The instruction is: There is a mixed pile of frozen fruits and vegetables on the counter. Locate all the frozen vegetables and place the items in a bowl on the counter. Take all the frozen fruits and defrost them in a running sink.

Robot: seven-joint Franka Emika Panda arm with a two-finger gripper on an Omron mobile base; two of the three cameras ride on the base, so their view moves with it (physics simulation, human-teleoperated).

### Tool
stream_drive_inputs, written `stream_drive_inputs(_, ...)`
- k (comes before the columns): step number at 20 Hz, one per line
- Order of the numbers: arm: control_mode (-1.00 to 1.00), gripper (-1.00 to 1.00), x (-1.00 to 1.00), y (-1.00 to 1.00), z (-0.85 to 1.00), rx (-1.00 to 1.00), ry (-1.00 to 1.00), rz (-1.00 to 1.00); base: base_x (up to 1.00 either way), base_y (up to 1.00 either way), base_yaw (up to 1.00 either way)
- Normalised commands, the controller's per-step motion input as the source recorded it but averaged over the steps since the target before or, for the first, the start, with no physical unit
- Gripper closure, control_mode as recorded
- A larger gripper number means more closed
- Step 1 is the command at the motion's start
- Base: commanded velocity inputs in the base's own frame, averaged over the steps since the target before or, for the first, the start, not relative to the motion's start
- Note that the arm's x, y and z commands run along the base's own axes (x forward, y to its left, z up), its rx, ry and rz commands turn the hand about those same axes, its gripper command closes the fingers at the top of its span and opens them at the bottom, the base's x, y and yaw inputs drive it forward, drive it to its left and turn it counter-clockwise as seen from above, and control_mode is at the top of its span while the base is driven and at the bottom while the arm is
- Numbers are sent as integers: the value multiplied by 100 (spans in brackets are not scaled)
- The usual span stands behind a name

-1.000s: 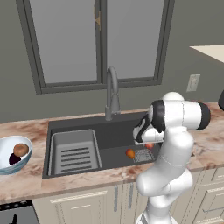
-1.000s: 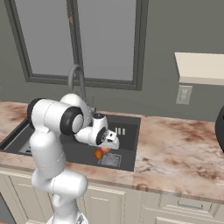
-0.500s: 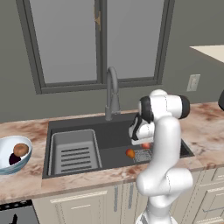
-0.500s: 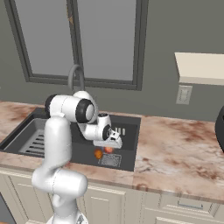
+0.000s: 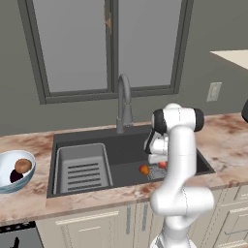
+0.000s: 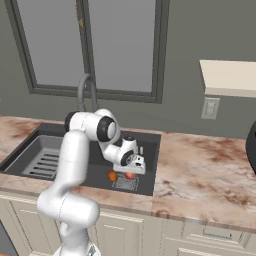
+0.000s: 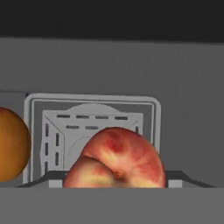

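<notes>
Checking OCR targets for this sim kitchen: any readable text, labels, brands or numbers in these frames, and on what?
None: no readable words, labels, brands or numbers in any view.
The wall outlet plate is blank.
The faucet, sink and bowl bear no markings.
The reddish fruit and orange fruit have no stickers.
The drain cover shows slots only, no lettering.

Flat, even rendered light with soft shadows, no glare; the hand view looks slightly blurred.

A kitchen: sink (image 5: 126, 155), faucet (image 5: 124, 104) (arched), marbled counter (image 6: 200, 165), cabinets (image 5: 97, 225).
</notes>
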Motion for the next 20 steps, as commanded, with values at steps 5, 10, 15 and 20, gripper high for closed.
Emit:
stream_drive_inputs(5, -100, 100, 35, 0, -49, 0, 0, 10, 0, 0, 0)
stream_drive_inputs(10, -100, 100, 23, 14, -31, 0, 5, 4, 0, 0, 0)
stream_drive_inputs(15, -100, -100, 1, 4, -6, 0, 3, 1, 0, 0, 0)
stream_drive_inputs(20, -100, -100, 0, 1, 0, 0, 2, 0, 0, 0, 0)
